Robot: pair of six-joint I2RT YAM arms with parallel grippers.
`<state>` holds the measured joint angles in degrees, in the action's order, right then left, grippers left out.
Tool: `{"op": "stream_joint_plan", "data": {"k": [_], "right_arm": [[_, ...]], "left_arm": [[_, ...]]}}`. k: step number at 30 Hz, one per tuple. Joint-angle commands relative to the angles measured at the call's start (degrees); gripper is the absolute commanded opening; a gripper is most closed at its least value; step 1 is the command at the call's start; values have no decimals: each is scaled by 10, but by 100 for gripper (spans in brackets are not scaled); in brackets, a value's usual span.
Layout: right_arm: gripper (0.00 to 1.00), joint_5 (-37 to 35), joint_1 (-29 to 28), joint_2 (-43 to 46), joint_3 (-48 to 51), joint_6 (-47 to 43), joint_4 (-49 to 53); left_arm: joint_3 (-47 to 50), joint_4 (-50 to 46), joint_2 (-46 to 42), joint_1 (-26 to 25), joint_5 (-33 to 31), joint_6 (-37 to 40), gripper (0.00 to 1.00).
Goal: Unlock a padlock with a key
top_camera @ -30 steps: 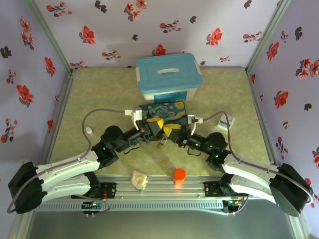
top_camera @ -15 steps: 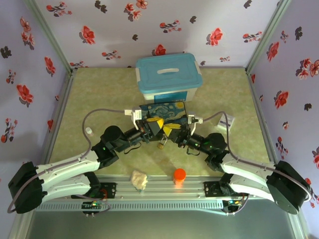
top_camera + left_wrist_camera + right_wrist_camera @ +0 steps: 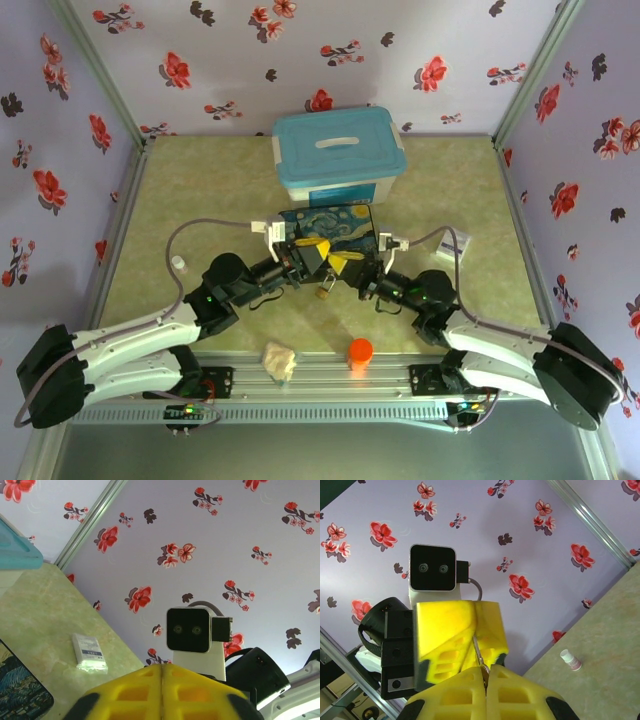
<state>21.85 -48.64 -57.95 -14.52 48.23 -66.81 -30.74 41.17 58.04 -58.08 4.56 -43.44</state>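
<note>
– The padlock [image 3: 325,289], a tiny brass-coloured block, is hanging just under the spot where the two grippers are meeting, above the green marbled table [image 3: 190,190]. How is it looking to you?

– Small and blurred from above. Its shackle is too fine for me to be making out there.

– And the left gripper [image 3: 161,669]?

– Its yellow fingers are pressing flat together in its own wrist view, leaving no gap. Whatever they are pinching is hidden.

– The right gripper [image 3: 484,672]?

– It is clamping tight too, with a thin silvery sliver [image 3: 478,655] sticking up from the seam towards the left gripper's fingers. I cannot tell what that sliver belongs to.

– Moving outward?

– Just behind the grippers, a dark rectangular box painted with a swirling night sky [image 3: 335,222] is lying flat. Behind that, a teal plastic tub with a lid [image 3: 338,155] is sitting. A small white packet [image 3: 455,243] is lying to the right and a little white bottle [image 3: 178,262] to the left. An orange round cap [image 3: 360,352] and a crumpled beige wad [image 3: 280,360] are resting near the front edge.
</note>
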Motion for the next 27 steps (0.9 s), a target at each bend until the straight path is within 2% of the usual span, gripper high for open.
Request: {"op": "stream_joint_plan", "data": {"k": [1, 4, 5, 6, 7, 9, 11, 15, 18, 22, 27], "right_arm": [[0, -7, -3, 30, 6, -19, 23], [0, -23, -2, 62, 6, -37, 90], [0, -30, -2, 77, 3, -47, 129], [0, -39, -1, 91, -2, -56, 167], [0, -51, 0, 107, -11, -72, 226], [0, -80, 3, 140, -30, -103, 340], [0, -111, 11, 166, -52, -134, 459], [0, -138, 18, 201, -74, -184, 589], [0, -157, 27, 214, -74, -188, 641], [0, -172, 37, 217, -64, -183, 670], [0, -176, 37, 213, -48, -181, 673]], "left_arm": [[-1, -29, -25, 1, -59, 8, 35], [-7, -83, -48, 1, -81, 40, 63], [-11, -114, -57, 1, -98, 47, 80], [-14, -145, -65, 2, -115, 53, 90], [-17, -183, -74, 1, -144, 55, 94], [-27, -257, -84, 2, -180, 66, 94], [-42, -324, -75, 2, -184, 81, 92], [-78, -419, -14, 0, -139, 99, 89], [-65, -405, 18, -1, -87, 110, 86], [-27, -369, 43, -1, -86, 102, 75], [-29, -377, 110, -3, -79, 121, 61]]}}
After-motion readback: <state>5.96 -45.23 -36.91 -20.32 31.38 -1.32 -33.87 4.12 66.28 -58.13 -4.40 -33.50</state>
